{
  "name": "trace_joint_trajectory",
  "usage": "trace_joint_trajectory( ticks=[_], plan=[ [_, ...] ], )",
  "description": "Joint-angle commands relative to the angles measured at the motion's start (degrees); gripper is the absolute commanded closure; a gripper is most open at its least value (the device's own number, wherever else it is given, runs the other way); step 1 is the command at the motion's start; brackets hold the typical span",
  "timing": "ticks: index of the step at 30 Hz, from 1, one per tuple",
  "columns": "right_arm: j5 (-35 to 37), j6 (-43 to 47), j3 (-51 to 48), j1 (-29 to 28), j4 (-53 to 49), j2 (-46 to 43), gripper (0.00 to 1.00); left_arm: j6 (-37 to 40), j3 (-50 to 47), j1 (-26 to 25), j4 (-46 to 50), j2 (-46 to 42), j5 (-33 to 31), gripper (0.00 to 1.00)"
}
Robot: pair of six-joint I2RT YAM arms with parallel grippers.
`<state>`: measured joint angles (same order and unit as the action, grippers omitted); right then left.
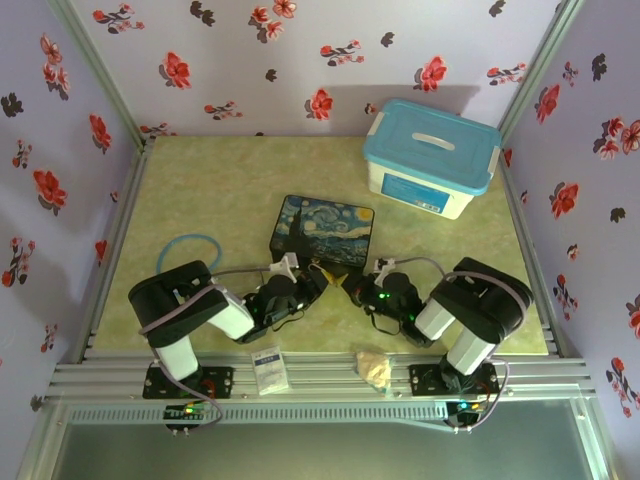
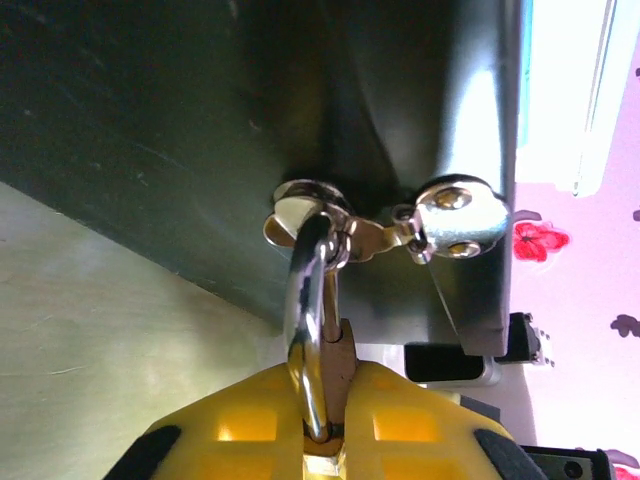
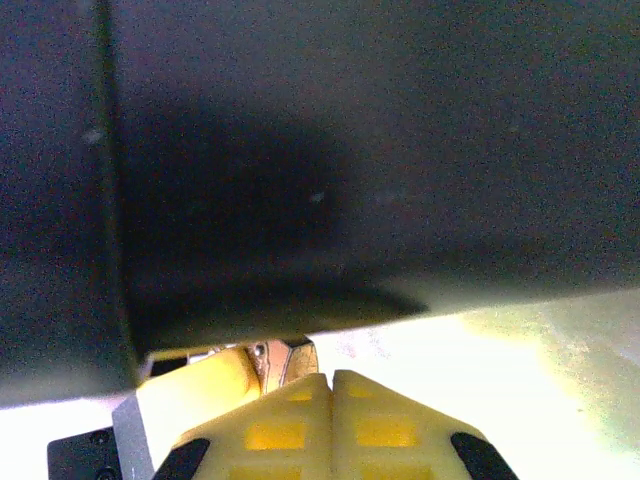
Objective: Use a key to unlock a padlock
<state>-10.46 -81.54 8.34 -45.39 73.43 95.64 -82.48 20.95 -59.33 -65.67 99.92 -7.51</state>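
Yellow fingertips [image 2: 250, 425] of the left gripper [image 2: 322, 405] sit closest in the left wrist view. They are pressed together on the padlock [image 2: 306, 300], whose silver shackle rises from between them with a sliver of brass body beside it. The top of the shackle passes through a silver latch. The latch is fixed to the dark side wall of the starry-night tin [image 2: 150, 120].

On the right wrist view the right gripper [image 3: 330, 395] has its two yellow pads fully together with no gap, close under the tin's dark wall. Whether anything thin is pinched between them cannot be told. Just past its tips, toward the tin, a bit of the brass padlock [image 3: 268, 362] shows.

From above, the left gripper [image 1: 318, 278] and right gripper [image 1: 352, 285] meet tip to tip just in front of the tin's [image 1: 322, 228] near edge, with the padlock between them. A blue-lidded box [image 1: 432, 155] stands beyond the tin's far right corner, apart from it. A loop of blue stethoscope tubing [image 1: 190, 243] lies to the tin's left. A white packet [image 1: 268, 368] and a yellowish packet [image 1: 375, 368] lie on the rail nearer than the tin.
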Motion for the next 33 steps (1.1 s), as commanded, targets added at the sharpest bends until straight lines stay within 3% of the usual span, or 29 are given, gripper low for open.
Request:
trace_joint_trajectory(
  ticks=[1, 3, 4, 9, 18, 21, 26, 33],
  plan=[
    [-4.2, 1.8, 3.1, -2.3, 1.7, -1.6, 0.9, 0.4, 3.0, -1.4, -8.9, -1.2, 5.2, 1.0],
    [-3.1, 5.8, 3.1, -2.0, -7.5, -4.4, 0.69, -0.1, 2.6, -1.3, -8.9, -0.4, 4.8, 1.0],
    [-2.5, 8.2, 3.4, -2.0, -12.0, -5.8, 0.66, -0.3, 2.5, -1.3, -8.9, -0.1, 4.8, 1.0],
    [1.7, 23.1, 7.0, -2.1, -41.5, -15.3, 0.64, 0.1, 1.9, -1.3, -8.6, -0.1, 4.0, 1.0],
    [11.8, 50.1, 12.1, -3.0, -73.4, -33.3, 0.6, 0.2, 0.8, -1.4, -6.0, 0.9, 3.8, 1.0],
    [16.2, 54.8, 10.8, -4.3, -74.0, -37.3, 0.59, 0.6, -0.2, -1.4, -3.9, -0.3, 3.6, 1.0],
    [25.6, 62.7, 6.0, -12.2, -66.4, -42.3, 0.57, 1.8, -0.8, -1.4, 0.5, -3.7, 3.3, 1.0],
    [37.6, 76.2, 6.0, -21.9, -61.3, -39.4, 0.54, 4.0, -0.3, -1.4, 6.5, -8.9, 3.5, 1.0]
  ],
)
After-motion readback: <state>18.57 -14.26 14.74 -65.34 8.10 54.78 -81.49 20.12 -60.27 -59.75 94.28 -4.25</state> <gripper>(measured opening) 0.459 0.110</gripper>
